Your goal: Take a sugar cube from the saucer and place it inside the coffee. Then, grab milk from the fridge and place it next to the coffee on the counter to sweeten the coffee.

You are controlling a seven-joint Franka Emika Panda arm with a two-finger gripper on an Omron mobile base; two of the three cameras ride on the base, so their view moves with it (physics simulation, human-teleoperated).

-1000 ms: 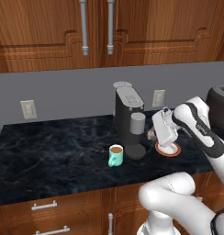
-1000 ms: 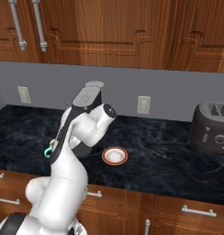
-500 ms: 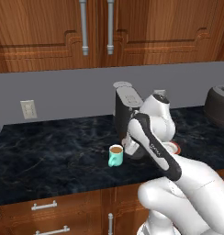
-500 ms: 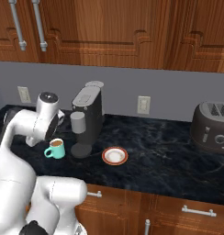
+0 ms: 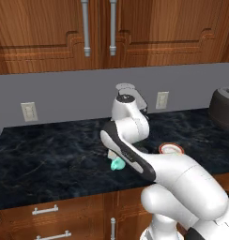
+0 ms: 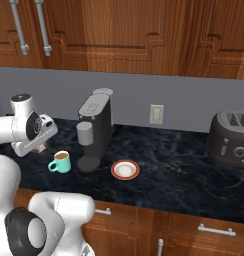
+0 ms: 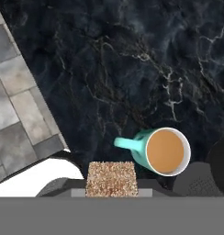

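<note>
Sugar cube (image 7: 111, 178) in hand view, saucer (image 6: 125, 170) bare.

My base views are evenly and softly lit, with no single lamp apparent; the wooden cabinets (image 5: 149, 33) glow warm while the grey wall (image 6: 184, 102) under them darkens toward the top, shaded by the overhang. The black counter (image 6: 184, 175) takes almost no glare, only its white veins stand out. My arm (image 5: 135, 140) is bright white and casts a faint shadow around the mug (image 6: 60, 162). Edges look slightly soft and coarse, with no lens bending. In my hand view the mug (image 7: 164, 150) is crisp, the sugar cube (image 7: 111, 179) grainy and close.
</note>
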